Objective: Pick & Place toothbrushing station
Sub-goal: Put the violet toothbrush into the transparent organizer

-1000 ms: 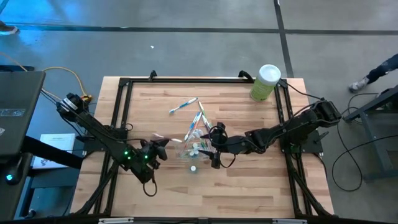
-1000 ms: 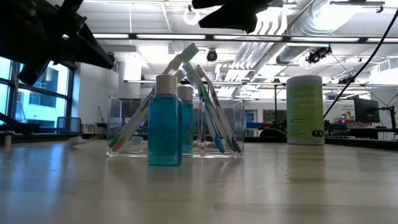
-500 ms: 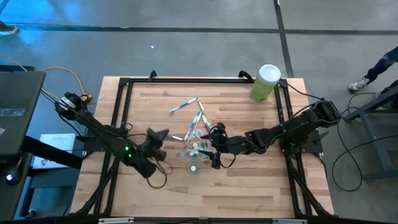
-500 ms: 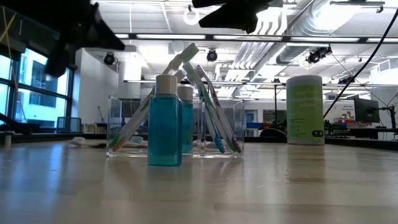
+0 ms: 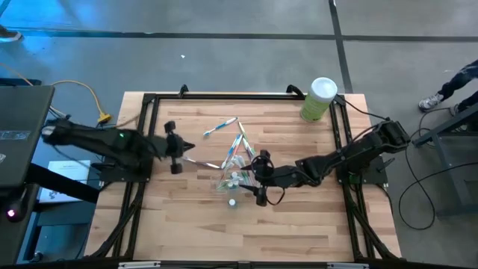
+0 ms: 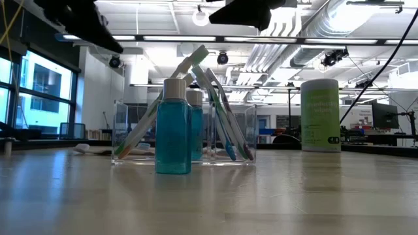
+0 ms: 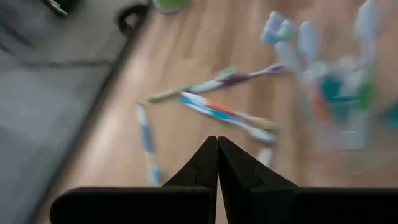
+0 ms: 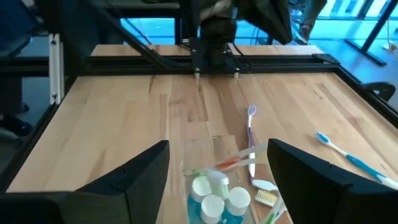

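Observation:
The clear holder stands mid-table with several pastel toothbrushes leaning in it and white-capped blue bottles inside. One blue bottle stands on the table just in front of it. Loose toothbrushes lie flat on the wood left of and beyond the holder. My right gripper is open and hangs over the holder's right side, above the brush tops, touching nothing. My left gripper is shut and empty, left of the holder above the table.
A tall green canister with a white lid stands at the far right corner. A black frame runs round the table. Bare wood lies along the near side. A person's legs show beyond the right edge.
My left gripper has swung away from the holder's near left side, toward the table's far and left edges, and has turned to point slantwise down toward the right. The holder, bottles and toothbrushes have kept still.

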